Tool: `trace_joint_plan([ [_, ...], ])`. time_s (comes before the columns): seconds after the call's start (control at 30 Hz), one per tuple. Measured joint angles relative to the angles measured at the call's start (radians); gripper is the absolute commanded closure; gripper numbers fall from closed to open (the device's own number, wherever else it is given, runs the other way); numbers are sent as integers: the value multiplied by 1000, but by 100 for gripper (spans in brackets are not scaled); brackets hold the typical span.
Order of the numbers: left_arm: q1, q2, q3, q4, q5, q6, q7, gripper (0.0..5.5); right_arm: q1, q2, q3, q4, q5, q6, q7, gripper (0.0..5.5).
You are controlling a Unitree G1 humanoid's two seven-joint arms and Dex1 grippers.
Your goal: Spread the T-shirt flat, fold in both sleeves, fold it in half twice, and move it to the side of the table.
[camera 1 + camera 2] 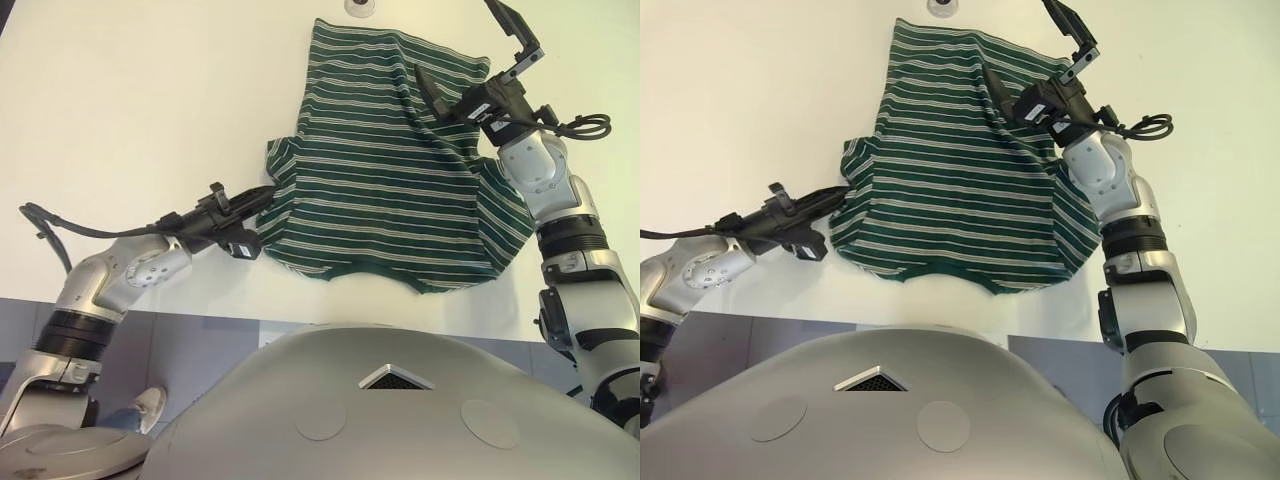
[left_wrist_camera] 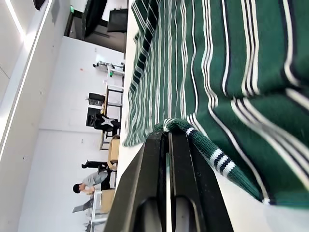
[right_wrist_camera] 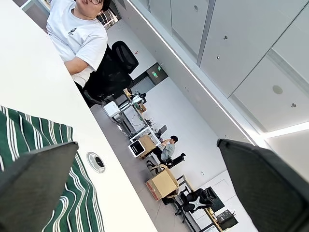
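A dark green T-shirt [image 1: 390, 180] with thin white stripes lies rumpled on the white table [image 1: 130, 110], its far hem near the table's back edge. My left gripper [image 1: 256, 196] sits at the shirt's left sleeve and is shut on the ribbed edge [image 2: 193, 133] of the fabric. My right gripper [image 1: 473, 57] hovers over the shirt's far right part, open wide. One of its fingers [image 1: 430, 85] hangs well above the cloth and the other points up, away from the table. The shirt's right side bunches beneath the right wrist.
A round cable grommet [image 1: 358, 5] is set in the table just beyond the shirt's far hem. Bare white tabletop stretches to the left of the shirt and to the far right [image 1: 600, 60]. The table's near edge [image 1: 200, 310] runs just below the shirt.
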Motion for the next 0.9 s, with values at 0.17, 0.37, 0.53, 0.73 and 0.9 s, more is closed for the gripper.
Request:
trace_joint_plan([
  [0.17,-80,-89,-37,17,12,8,-1,549,0,0,-1,2,0,0,0,10],
  [0.37,-142,-158,-87,40,49,9,-8,549,0,0,-8,8,0,0,0,10],
  [0.53,-152,-189,-131,40,70,7,-24,549,0,0,-10,9,0,0,0,10],
  [0.73,-174,-212,-159,45,56,26,-56,523,0,1,-11,4,7,0,15,10],
  [0.9,-182,-218,-172,65,5,48,-111,431,5,2,-15,0,34,1,20,10],
])
